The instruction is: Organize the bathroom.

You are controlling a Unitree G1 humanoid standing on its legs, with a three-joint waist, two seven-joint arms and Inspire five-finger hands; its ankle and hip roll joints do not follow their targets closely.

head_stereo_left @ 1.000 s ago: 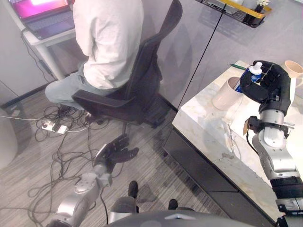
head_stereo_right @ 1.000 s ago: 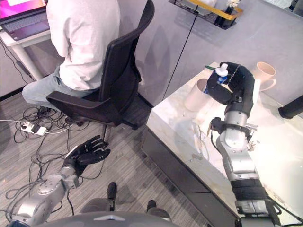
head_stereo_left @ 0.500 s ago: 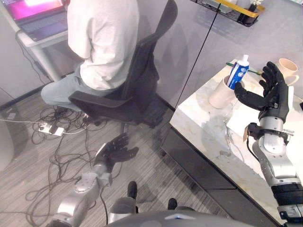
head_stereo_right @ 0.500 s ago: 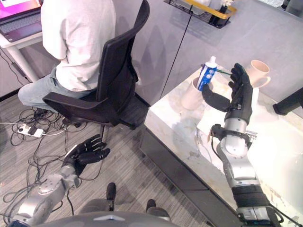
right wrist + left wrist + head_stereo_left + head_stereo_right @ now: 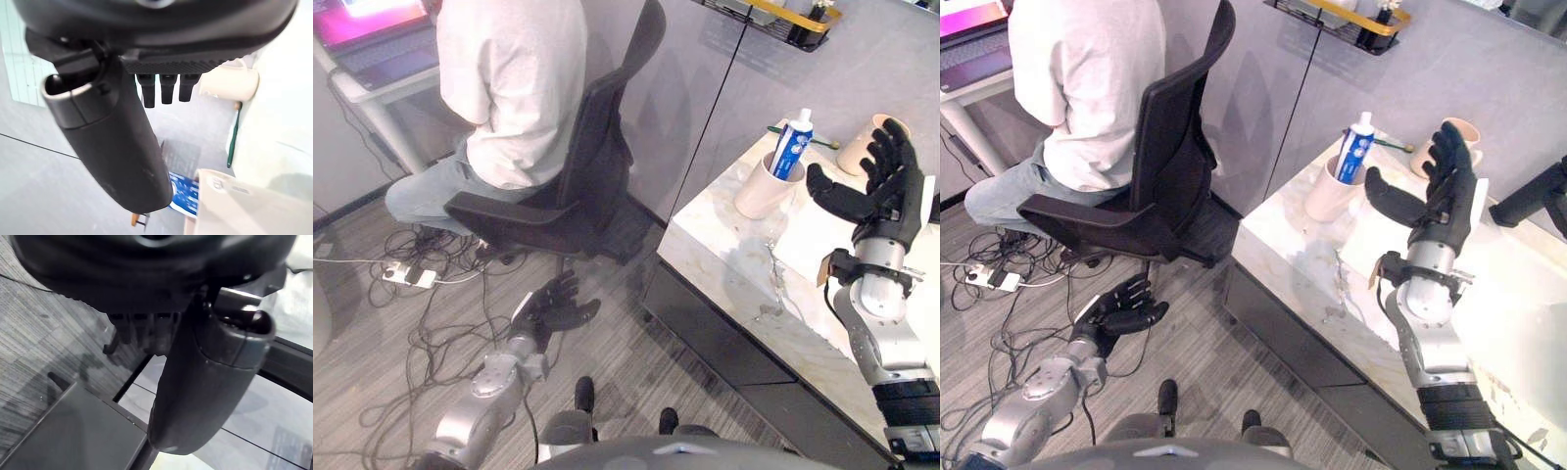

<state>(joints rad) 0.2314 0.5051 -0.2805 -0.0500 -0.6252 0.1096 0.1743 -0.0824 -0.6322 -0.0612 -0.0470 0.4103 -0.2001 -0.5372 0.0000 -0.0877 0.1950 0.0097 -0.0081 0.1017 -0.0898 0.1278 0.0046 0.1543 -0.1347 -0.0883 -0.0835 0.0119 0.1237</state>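
— So where is the toothpaste (image 5: 794, 144)?
— Standing upright in the cup (image 5: 763, 186), cap up, at the bench (image 5: 734, 255) corner nearest the chair (image 5: 597, 157).

— And the right hand (image 5: 886, 186)?
— Raised over the bench just beside the cup, fingers spread and straight, thumb pointing toward the cup. It holds nothing and touches neither cup nor tube.

— Anything else near the cup?
— A green toothbrush (image 5: 793, 137) lies on the bench behind it, and a mug (image 5: 860, 149) stands farther along the back edge, past the right hand. A white cloth (image 5: 818, 235) lies flat on the bench on the far side of the cup from the chair.

— The left hand (image 5: 551, 308)?
— Low over the floor, well apart from the bench, fingers relaxed and slightly spread, empty.

— What lies beyond the cup?
— A person (image 5: 509, 88) sits in the chair, back turned, facing a laptop (image 5: 377, 24). A wall shelf (image 5: 773, 15) hangs above the bench. Cables (image 5: 401, 284) lie on the floor under the chair.
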